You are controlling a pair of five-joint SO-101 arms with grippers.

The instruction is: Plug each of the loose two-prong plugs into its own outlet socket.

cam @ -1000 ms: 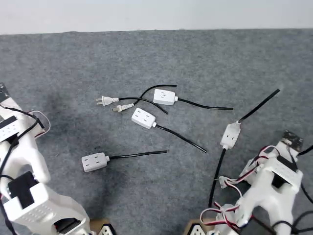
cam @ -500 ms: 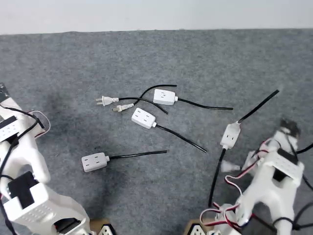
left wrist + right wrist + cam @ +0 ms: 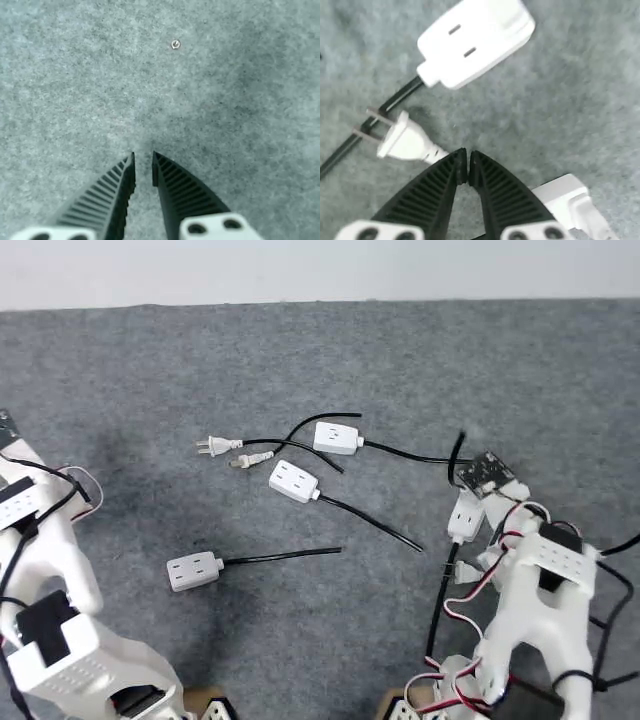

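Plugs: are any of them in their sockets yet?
One is. A plug and its neighbour lie loose. The right gripper sits shut at a third plug, beside an empty socket. Three plugs are left to plug in.

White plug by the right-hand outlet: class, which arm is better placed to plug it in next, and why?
Right. The right gripper is closed beside the white plug at its cord end, with an outlet just ahead; the left gripper sits over bare carpet, far away.
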